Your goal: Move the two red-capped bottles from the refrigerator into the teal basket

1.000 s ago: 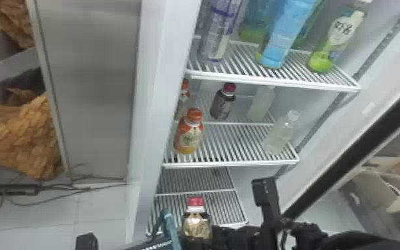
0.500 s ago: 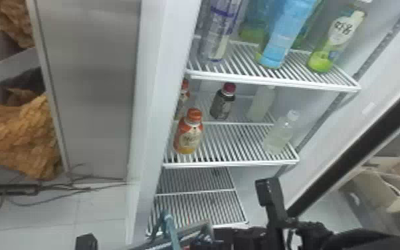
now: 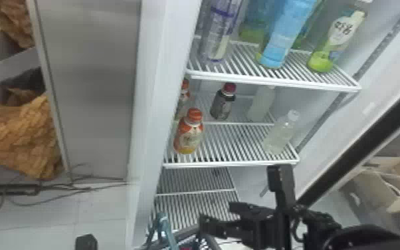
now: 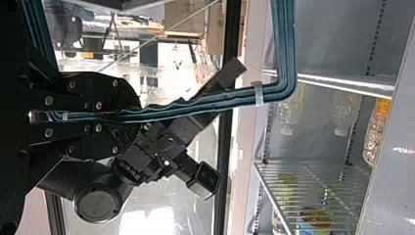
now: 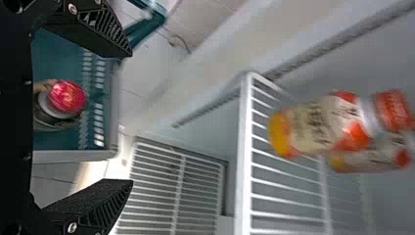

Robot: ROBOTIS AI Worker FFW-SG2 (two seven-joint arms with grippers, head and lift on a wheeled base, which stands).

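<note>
Two orange-capped bottles [image 3: 188, 136] share a shelf [image 3: 232, 164], right hand [image 3: 218, 213] spread, left hand [image 4: 134, 116] clamping handle [image 4: 220, 100].

One red-capped bottle [image 5: 65, 99] sits in the teal basket [image 5: 56, 142], cap upward. The basket, slotted-walled, is at the head view's 6 o'clock. The darker red-capped bottle [image 3: 222, 107], closed, stands upright on the shelf [image 3: 239, 141], toward 1 o'clock from the basket.

No words legible! Dark lettering [image 3: 342, 26] on white label [image 3: 348, 33] of green-bottomed bottle [image 3: 332, 50], two o'clock in head view: unreadable. Orange-capped bottle [image 5: 323, 125]: print unreadable too.
</note>
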